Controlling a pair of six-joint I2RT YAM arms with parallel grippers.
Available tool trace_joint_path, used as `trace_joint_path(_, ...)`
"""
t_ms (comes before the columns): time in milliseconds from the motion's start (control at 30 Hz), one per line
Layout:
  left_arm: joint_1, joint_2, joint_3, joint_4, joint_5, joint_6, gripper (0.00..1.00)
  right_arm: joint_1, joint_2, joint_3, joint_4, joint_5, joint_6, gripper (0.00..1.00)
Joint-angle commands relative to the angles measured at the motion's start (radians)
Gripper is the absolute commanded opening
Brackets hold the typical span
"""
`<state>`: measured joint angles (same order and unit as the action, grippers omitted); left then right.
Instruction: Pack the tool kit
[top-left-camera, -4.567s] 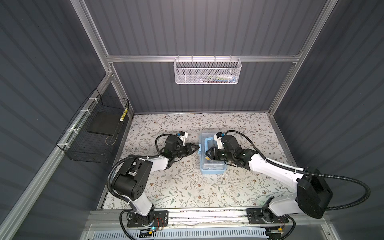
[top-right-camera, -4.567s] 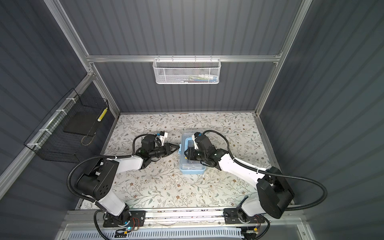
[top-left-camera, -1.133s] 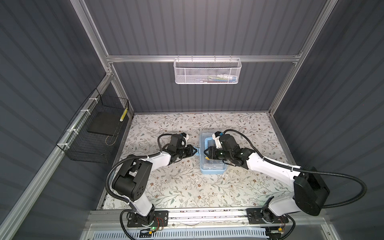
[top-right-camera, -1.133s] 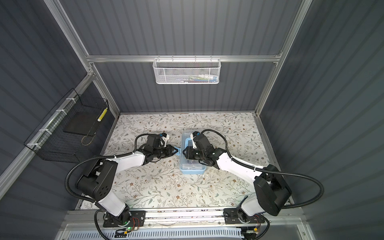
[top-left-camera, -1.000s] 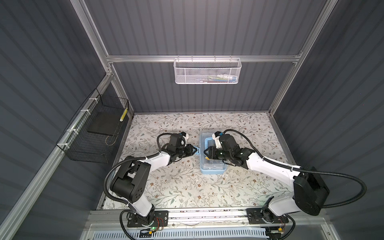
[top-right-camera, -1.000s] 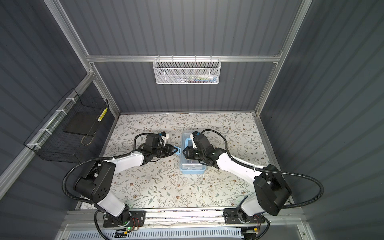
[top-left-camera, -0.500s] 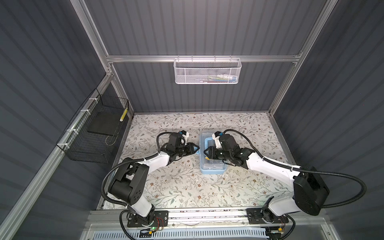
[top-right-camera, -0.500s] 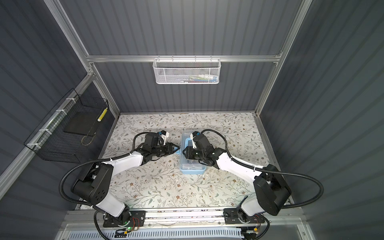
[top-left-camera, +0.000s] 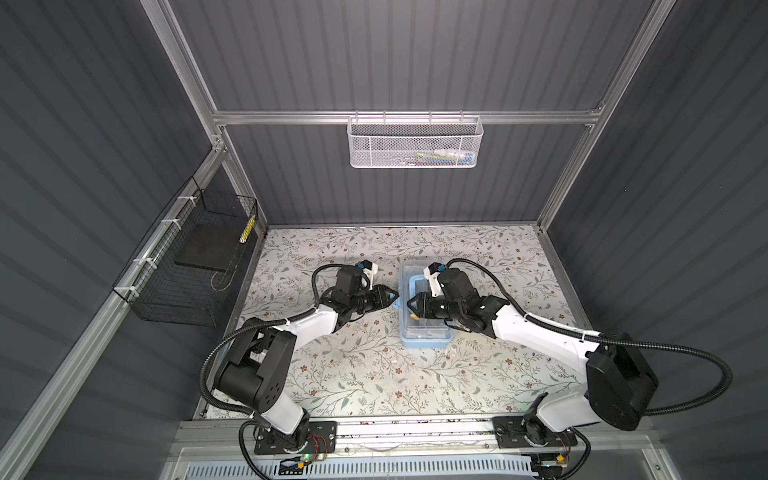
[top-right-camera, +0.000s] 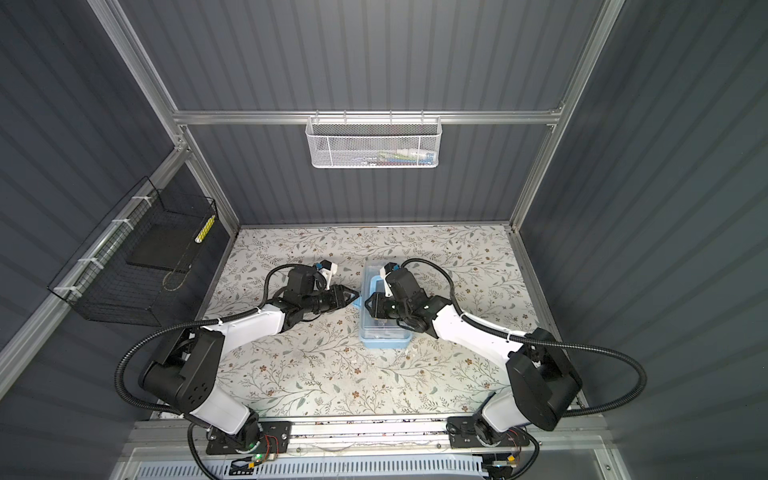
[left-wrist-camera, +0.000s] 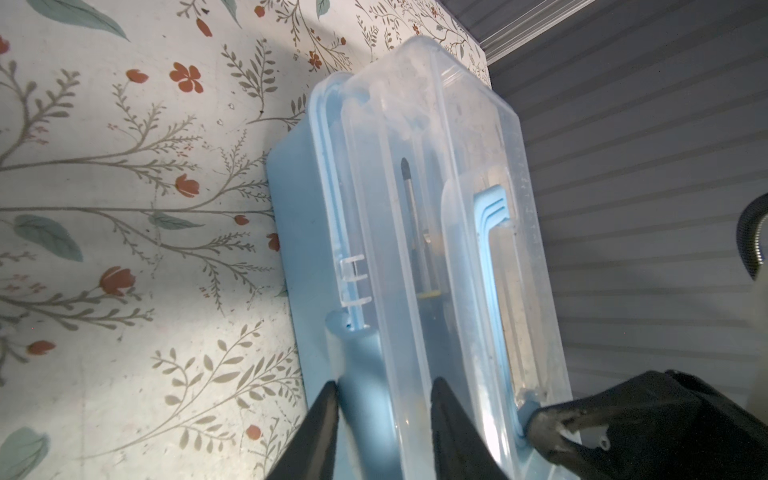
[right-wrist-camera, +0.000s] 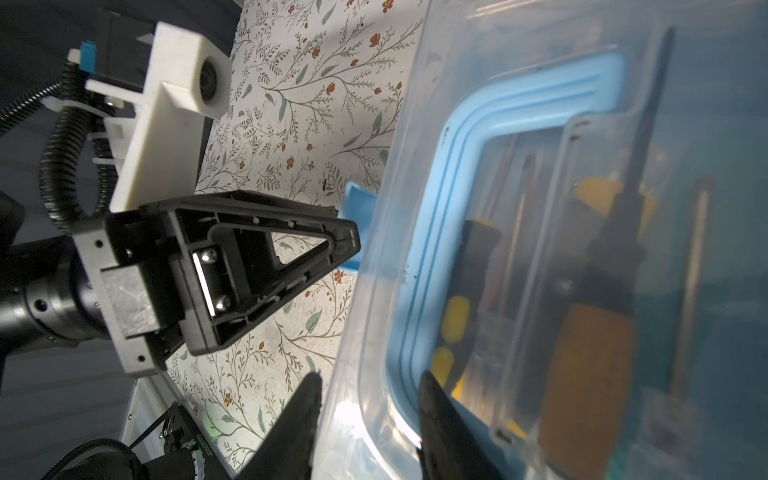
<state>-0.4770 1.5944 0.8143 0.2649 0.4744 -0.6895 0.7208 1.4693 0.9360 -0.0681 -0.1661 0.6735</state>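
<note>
The tool kit (top-left-camera: 424, 341) (top-right-camera: 384, 341), a light-blue box under a clear lid (left-wrist-camera: 457, 199), stands mid-table. Its blue handle (right-wrist-camera: 457, 137) lies flat on the lid, and yellow-black screwdrivers (right-wrist-camera: 590, 353) show through it. My left gripper (top-left-camera: 394, 296) (left-wrist-camera: 382, 384) is turned on its side at the box's left wall and is open. The blue latch (left-wrist-camera: 359, 374) (right-wrist-camera: 357, 199) sits between its jaws, with the lower finger touching it. My right gripper (top-left-camera: 409, 302) (right-wrist-camera: 368, 378) reaches over the lid and is open and empty. Its lower fingertip (left-wrist-camera: 536, 424) rests by the handle's end.
A white mesh basket (top-left-camera: 415, 143) hangs on the back rail. A black wire basket (top-left-camera: 191, 266) holding a yellow item (top-left-camera: 247, 230) hangs on the left wall. The floral table top (top-left-camera: 374, 374) runs between grey walls to the front rail.
My left gripper's jaws have widened around the latch, and the arm has shifted slightly. The right arm has also shifted slightly; the box has not moved.
</note>
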Motion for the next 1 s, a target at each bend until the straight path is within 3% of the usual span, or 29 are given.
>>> trace_joint_path(0, -0.003, -0.028, -0.020, 0.046, 0.033, -0.017, 0.38, 0.000, 0.048, -0.025, -0.114, 0.015, 0.007, 0.41)
trace_joint_path(967, -0.003, 0.011, -0.035, 0.109, 0.055, -0.040, 0.25, 0.002, 0.053, -0.026, -0.119, 0.020, 0.001, 0.41)
